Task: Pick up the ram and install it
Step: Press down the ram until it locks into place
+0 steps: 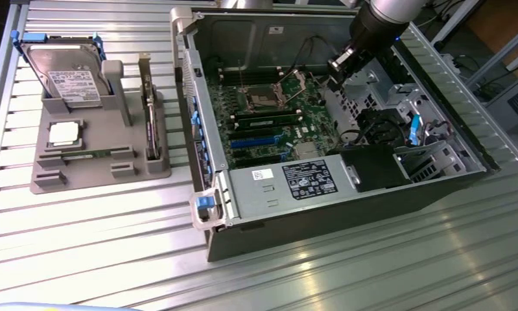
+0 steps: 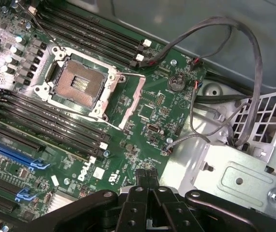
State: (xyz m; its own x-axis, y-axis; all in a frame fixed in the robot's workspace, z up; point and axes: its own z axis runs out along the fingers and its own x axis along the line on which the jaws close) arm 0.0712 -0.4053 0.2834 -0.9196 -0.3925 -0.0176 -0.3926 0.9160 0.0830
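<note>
The ram (image 1: 87, 155) lies in the back ram slot of the grey parts holder (image 1: 47, 181) at the exterior view's left. Its long axis runs nearly level across the frame, ends pointing left and right. The slatted metal desk (image 1: 111, 246) carries the holder and the open computer case (image 1: 328, 214), well apart from the ram. Inside the case, the gripper (image 1: 338, 65) hangs over the green motherboard (image 2: 147, 111), near the empty processor socket (image 2: 77, 82). Its jaws are clenched together on nothing.
</note>
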